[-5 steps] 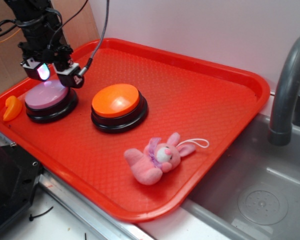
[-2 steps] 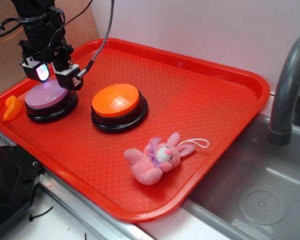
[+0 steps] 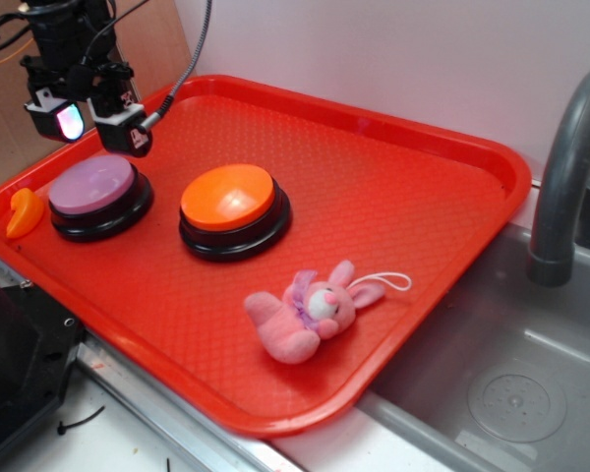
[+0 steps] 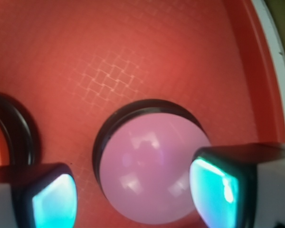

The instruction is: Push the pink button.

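Note:
The pink button (image 3: 91, 187), a pale lilac dome on a black round base, sits at the left end of the red tray (image 3: 403, 187). My gripper (image 3: 87, 123) hangs open above it, clear of the dome, with glowing cyan pads. In the wrist view the pink button (image 4: 149, 173) lies below and between the two fingertips (image 4: 213, 187), nothing held between them.
An orange-topped button (image 3: 228, 200) stands just right of the pink one; its black rim (image 4: 9, 137) shows at the wrist view's left. A pink plush bunny (image 3: 310, 310) lies near the tray's front. A small orange piece (image 3: 23, 211) rests at the tray's left edge. A grey faucet (image 3: 568, 167) and sink are on the right.
My gripper has risen from close over the pink button and shifted slightly left and back. The button and the other items have not moved.

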{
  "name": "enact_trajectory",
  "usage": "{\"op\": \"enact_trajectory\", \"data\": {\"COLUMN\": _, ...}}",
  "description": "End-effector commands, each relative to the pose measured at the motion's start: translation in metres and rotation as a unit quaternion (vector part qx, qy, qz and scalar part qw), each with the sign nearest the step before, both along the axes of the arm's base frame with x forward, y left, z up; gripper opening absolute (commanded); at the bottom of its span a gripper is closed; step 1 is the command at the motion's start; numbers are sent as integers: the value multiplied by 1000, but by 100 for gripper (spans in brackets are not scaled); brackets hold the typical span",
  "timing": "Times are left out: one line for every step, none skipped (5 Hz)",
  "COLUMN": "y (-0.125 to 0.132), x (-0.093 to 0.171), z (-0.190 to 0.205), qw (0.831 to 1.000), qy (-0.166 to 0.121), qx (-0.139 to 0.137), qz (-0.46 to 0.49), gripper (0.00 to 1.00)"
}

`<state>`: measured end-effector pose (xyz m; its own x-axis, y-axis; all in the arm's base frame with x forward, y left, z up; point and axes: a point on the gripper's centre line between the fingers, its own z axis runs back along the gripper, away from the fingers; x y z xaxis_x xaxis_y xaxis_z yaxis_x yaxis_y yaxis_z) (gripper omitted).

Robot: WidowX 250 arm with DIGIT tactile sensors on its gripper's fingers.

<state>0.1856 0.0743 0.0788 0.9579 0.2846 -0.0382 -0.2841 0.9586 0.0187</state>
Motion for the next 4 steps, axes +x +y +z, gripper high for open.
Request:
{"op": "enact_trajectory", "data": {"y": 2, "x": 8, "z": 25, "qw": 999, "qy": -40, "qx": 9, "qz": -5, "gripper": 100}}
{"op": "enact_trajectory", "data": {"y": 2, "x": 7, "z": 31, "qw": 999, "qy": -44, "qx": 8, "qz": -3, "gripper": 100}}
{"op": "enact_trajectory", "data": {"y": 1, "x": 7, "z": 37, "qw": 999, "qy": -46, "qx": 12, "qz": -6, "gripper": 100}}
{"op": "enact_trajectory", "data": {"y": 0, "x": 7, "z": 42, "qw": 999, "qy": -48, "qx": 16, "qz": -9, "gripper": 100}}
